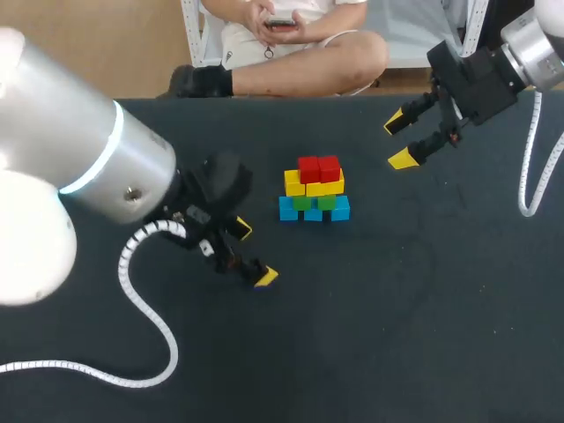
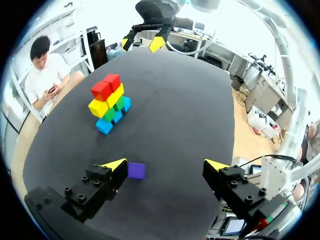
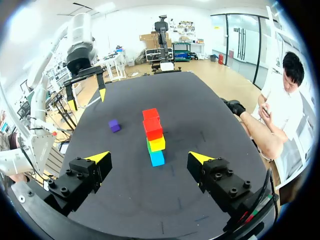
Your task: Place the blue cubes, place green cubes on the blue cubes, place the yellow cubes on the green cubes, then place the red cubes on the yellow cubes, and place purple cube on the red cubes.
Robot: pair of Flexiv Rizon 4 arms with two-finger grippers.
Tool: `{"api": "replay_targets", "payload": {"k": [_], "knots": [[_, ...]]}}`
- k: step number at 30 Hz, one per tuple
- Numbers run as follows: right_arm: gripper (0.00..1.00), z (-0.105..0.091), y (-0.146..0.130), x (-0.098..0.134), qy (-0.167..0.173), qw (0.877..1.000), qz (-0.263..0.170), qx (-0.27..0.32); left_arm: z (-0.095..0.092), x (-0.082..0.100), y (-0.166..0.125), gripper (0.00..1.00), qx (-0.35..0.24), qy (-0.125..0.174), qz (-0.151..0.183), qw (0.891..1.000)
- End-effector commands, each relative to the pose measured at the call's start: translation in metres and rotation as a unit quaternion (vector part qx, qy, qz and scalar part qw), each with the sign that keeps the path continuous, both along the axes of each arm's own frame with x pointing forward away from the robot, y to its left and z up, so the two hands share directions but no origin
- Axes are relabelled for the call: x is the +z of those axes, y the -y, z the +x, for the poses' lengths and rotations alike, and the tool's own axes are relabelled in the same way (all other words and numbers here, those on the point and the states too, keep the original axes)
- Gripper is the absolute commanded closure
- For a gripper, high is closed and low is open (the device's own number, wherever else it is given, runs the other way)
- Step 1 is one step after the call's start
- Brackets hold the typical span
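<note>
The table (image 1: pixel 423 335) had a dark, matt top that looked like cloth or felt, faintly scuffed just right of the stack of cubes (image 1: pixel 314 189). The stacked cubes were smooth and evenly coloured with a soft sheen; whether painted wood or plastic could not be told. The purple cube (image 2: pixel 136 170), apart from the stack, had the same finish. The left arm (image 1: pixel 97 159) wore a satin, silvery metal shell. A white ribbed plastic hose (image 1: pixel 128 251) ran from it. The fingers (image 2: pixel 235 187) were matt black with bolt heads, their yellow tips (image 2: pixel 116 164) smooth.
</note>
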State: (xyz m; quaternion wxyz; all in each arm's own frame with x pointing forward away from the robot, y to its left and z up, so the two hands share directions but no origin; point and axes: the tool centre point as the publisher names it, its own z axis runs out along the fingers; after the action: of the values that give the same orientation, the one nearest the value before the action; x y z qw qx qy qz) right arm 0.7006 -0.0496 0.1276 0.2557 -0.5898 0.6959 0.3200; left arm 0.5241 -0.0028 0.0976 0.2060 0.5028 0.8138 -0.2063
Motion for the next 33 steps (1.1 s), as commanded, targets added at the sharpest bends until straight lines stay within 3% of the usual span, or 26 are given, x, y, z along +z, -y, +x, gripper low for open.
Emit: {"api": "replay_targets", "payload": {"k": [1,7,13,18,27,33], "knots": [[0.00,0.000,0.000,0.000,0.000,1.000,0.001,0.000,-0.011,-0.006,0.003,0.00,0.017,0.012,0.015,1.000],[0.00,0.000,0.000,0.000,0.000,1.000,0.001,0.000,-0.020,-0.025,-0.006,0.00,0.025,0.004,0.020,0.999],[0.00,0.000,0.000,0.000,0.000,1.000,0.001,0.000,-0.021,-0.045,-0.013,0.00,0.019,0.000,-0.020,1.000],[0.00,0.000,0.000,0.000,0.000,1.000,0.001,0.000,-0.010,-0.058,-0.013,0.00,0.005,-0.005,-0.040,0.999],[0.00,0.000,0.000,0.000,0.000,1.000,0.001,0.000,0.013,-0.067,-0.010,0.00,-0.011,-0.006,-0.039,0.999],[0.00,0.000,0.000,0.000,0.000,1.000,0.001,0.000,0.016,-0.073,-0.008,0.00,-0.012,-0.013,-0.036,0.999]]}}
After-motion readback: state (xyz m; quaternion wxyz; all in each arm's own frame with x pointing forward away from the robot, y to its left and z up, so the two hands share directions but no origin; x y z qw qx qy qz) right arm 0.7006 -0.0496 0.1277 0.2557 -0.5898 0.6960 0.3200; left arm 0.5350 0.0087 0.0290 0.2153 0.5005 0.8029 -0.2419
